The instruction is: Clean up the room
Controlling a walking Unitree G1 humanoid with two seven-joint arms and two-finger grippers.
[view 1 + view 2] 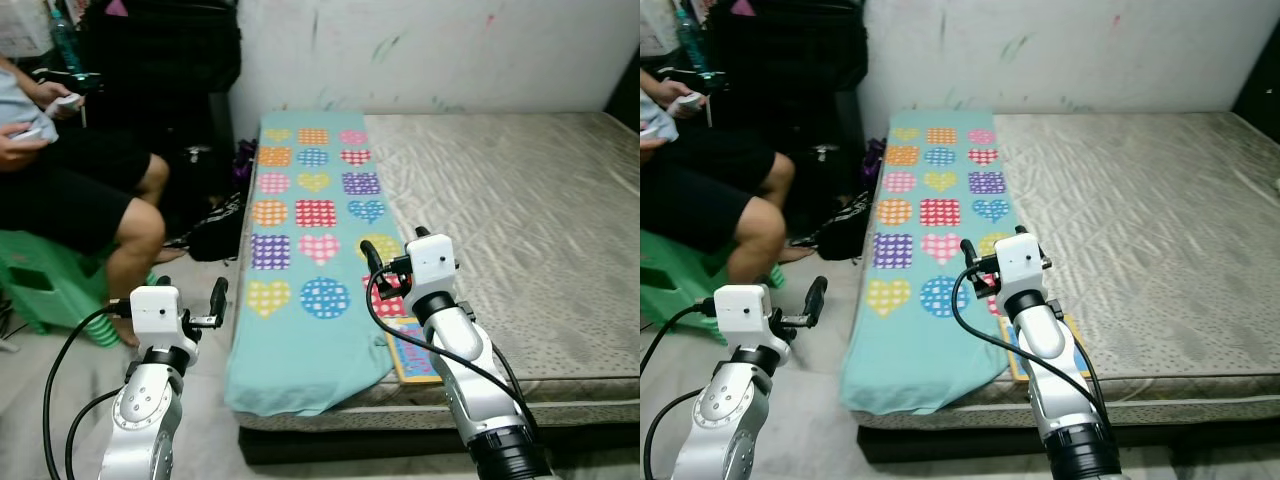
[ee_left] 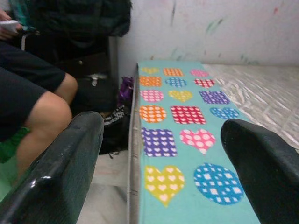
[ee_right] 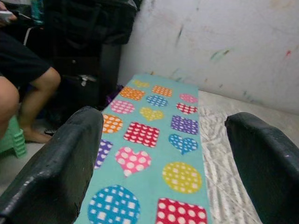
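A teal blanket (image 1: 310,250) printed with dotted hearts, circles and squares lies lengthwise along the left side of a bare grey mattress (image 1: 520,230), and its near end hangs over the front edge. A flat picture book with a yellow border (image 1: 412,358) lies on the mattress beside the blanket's near right corner. My right gripper (image 1: 395,250) hovers open above the blanket's right edge, just beyond the book, with nothing between its fingers. My left gripper (image 1: 195,295) is open over the floor to the left of the mattress and holds nothing.
A person (image 1: 90,190) in black shorts sits on a green stool (image 1: 45,285) at the left, holding a small device. Black bags (image 1: 215,225) lie on the floor between the person and the mattress. A marked white wall (image 1: 430,50) stands behind.
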